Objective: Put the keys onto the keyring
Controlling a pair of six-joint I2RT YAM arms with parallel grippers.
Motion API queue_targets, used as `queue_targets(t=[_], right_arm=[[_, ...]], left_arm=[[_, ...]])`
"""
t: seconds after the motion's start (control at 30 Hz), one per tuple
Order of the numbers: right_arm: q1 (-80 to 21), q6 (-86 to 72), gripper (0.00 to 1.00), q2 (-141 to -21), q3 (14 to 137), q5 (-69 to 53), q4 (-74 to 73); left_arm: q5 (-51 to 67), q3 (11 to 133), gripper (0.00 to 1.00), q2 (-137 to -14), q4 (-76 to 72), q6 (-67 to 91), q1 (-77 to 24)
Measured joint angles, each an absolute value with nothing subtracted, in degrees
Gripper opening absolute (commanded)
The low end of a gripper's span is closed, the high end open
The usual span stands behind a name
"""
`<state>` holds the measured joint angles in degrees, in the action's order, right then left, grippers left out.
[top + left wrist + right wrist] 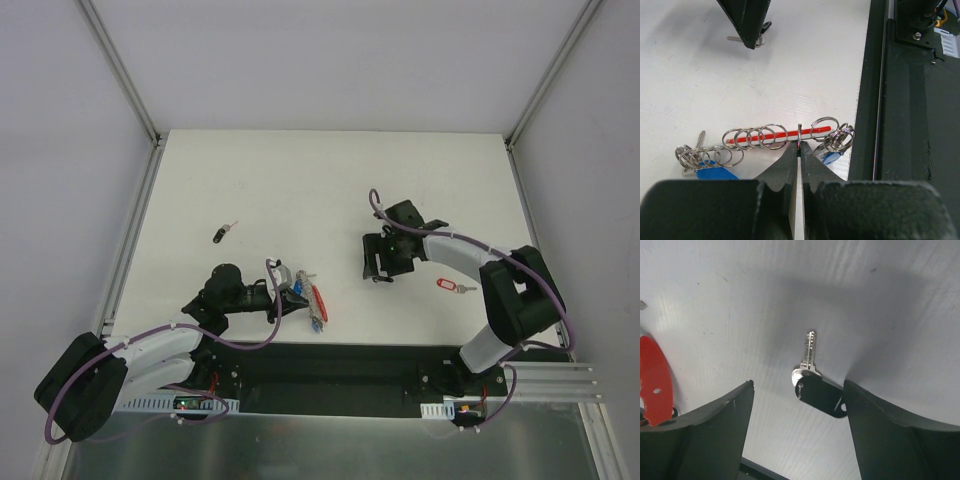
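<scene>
The keyring, a grey bar with a red band strung with several small split rings and blue tags, lies near the table's front edge. My left gripper is shut on one thin split ring standing upright on that bar. One black-headed key lies flat on the table between the fingers of my open right gripper, close to the right finger and not gripped. The same key shows beside a right fingertip in the left wrist view. Another key lies to the left.
A red oval tag with its key lies right of the right gripper, and the keyring's edge shows in the right wrist view. The black base plate borders the table just in front of the keyring. Frame posts stand at the far corners.
</scene>
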<state>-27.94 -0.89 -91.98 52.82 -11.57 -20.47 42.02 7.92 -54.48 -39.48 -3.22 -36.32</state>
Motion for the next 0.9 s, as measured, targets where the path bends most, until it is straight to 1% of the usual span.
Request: queue_targets(t=[0.3,0.4,0.57,0.67,0.8,0.9], right_arm=[[-27.92,-3.03,0.75,-89.27,47.99,-15.53,-16.16],[-30.39,-6.11,0.75,-86.89,45.6,-15.0,-15.84],[-37.19,-12.45,0.75,-84.55,43.7,-11.46,-16.16],[-40.53,-14.39,0.72,-84.27,43.66,-9.61,-16.51],[-42.33,-13.34,0.69,-84.12,44.1,-6.92,-17.93],[-42.28,-9.13,0.65,-82.08,44.12,-2.94,-19.59]], left_arm=[[42.02,7.92,0.0,-54.48,-39.46,-3.44,-36.32],[42.02,7.92,0.0,-54.48,-39.48,-3.46,-36.32],[42.02,7.92,0.0,-54.57,-39.46,-3.51,-36.32],[42.02,7.92,0.0,-54.63,-39.42,-3.53,-36.32],[42.02,7.92,0.0,-54.63,-39.38,-3.57,-36.32],[42.02,7.92,0.0,-54.63,-39.05,-3.6,-36.32]])
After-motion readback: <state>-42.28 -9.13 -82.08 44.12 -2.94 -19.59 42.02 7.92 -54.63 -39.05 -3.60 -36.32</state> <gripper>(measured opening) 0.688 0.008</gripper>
